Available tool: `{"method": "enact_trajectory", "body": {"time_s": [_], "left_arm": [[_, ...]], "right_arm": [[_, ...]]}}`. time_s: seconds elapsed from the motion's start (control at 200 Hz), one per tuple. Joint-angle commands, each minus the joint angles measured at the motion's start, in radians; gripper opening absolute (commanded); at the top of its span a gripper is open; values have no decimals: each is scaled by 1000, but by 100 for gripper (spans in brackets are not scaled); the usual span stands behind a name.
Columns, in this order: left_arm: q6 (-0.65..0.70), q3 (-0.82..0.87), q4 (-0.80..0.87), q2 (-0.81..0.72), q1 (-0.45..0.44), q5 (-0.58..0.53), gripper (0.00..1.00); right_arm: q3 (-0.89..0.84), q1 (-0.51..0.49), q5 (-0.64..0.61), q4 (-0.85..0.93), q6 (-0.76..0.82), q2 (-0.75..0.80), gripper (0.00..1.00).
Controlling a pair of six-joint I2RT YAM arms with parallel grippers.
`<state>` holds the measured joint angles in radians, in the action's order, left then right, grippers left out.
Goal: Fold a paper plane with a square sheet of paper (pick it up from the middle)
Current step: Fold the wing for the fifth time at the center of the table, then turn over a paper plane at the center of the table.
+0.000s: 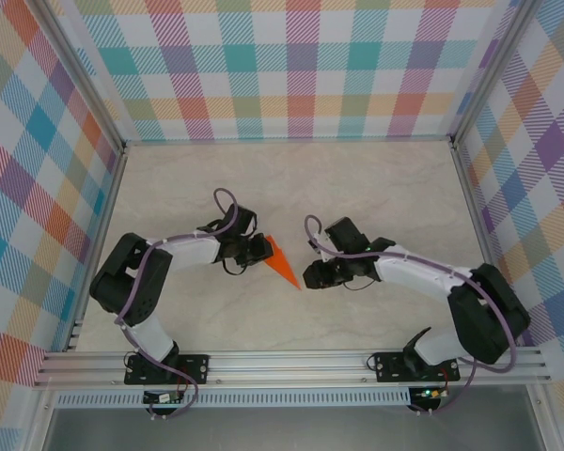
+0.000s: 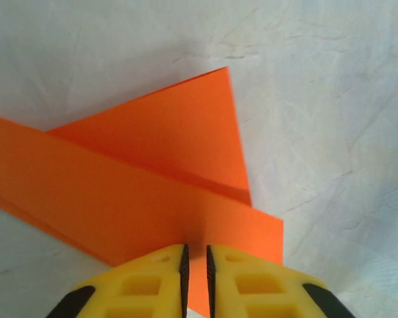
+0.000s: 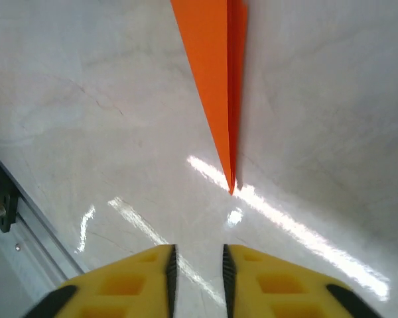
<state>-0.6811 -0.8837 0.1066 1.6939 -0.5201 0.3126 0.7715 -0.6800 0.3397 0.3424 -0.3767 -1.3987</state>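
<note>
At the middle of the pale marbled bench point(image 1: 376, 188) we see the narrow bright orange paper plane point(image 1: 282, 263). The left gripper point(image 2: 196, 257) stands barely parted at its tail edge. The right gripper point(image 3: 198, 257) is parted and empty, just short of its nose.

I am finding bare table point(image 1: 357, 178) lying open ahead of both arms, all the way to the checked back wall point(image 1: 291, 75). Between my left gripper point(image 1: 260, 251) and my right gripper point(image 1: 309, 275), the paper plane point(image 1: 282, 263) is lying flat and taking up the gap, its nose stopping just short of my right fingertips. The left wall point(image 1: 38, 188) and right wall point(image 1: 536, 169) are hemming in the 2 flanks, and the frame rail point(image 1: 291, 362) is closing off the near edge.
</note>
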Motion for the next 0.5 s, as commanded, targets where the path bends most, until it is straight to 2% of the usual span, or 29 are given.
{"method": "enact_trajectory", "body": {"time_s": [0.0, 0.045, 0.105, 0.25, 0.325, 0.365, 0.5], "left_arm": [[28, -84, 162, -88, -19, -66, 29], [21, -114, 234, -103, -32, -101, 39], [4, -154, 306, -114, -54, -159, 49], [-54, -285, 525, -82, -136, -352, 69], [-90, -362, 626, -37, -187, -463, 76], [-101, -401, 664, -8, -211, -509, 79], [-112, -547, 780, 132, -258, -575, 83]], "right_arm": [[48, 15, -148, 50, -77, 39, 46], [56, 19, -183, 52, -83, 46, 58], [58, 24, -242, 39, -100, 56, 66], [36, 64, -318, -11, -170, 64, 86], [19, 78, -369, -32, -199, 61, 97], [10, 86, -386, -40, -210, 58, 100], [-14, 108, -449, -39, -236, 40, 100]]}}
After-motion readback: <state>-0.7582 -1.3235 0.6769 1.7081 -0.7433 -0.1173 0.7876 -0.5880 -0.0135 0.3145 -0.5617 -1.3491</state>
